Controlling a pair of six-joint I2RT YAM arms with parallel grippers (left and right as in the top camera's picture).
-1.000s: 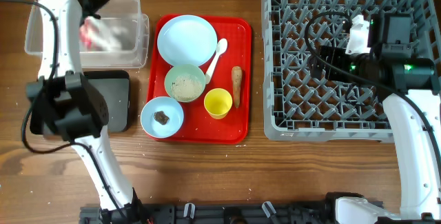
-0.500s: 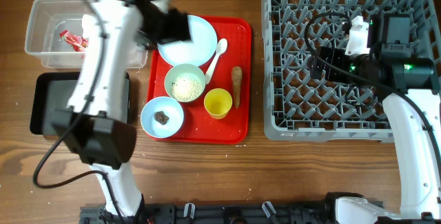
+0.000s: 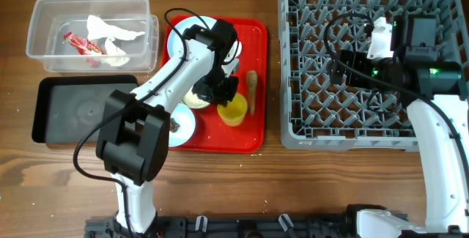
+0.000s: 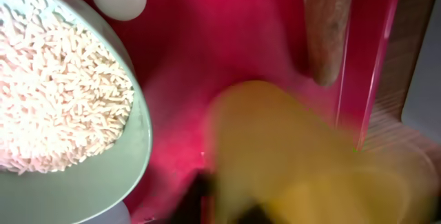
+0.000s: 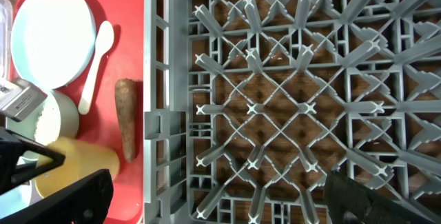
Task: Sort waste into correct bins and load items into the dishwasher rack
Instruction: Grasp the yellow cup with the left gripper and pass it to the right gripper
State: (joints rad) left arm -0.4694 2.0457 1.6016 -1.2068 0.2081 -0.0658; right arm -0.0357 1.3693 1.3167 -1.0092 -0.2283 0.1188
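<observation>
My left gripper reaches over the red tray and is shut on the near wall of the small yellow cup, which looms blurred in the left wrist view. Beside it sit the pale green bowl of rice-like crumbs, the brown stick and the white spoon. My arm partly covers the pale blue plate and the light blue bowl. The clear tub holds the red wrapper and the tissue. My right gripper hangs open over the grey rack.
The black tray lies in front of the clear tub at the left. The red serving tray sits mid-table, its right edge close to the rack's left wall. Bare wood runs along the table's front.
My left arm swung from the clear tub across to the red tray, and its jaws closed at the yellow cup. The wrapper stayed in the tub. The right arm has not moved.
</observation>
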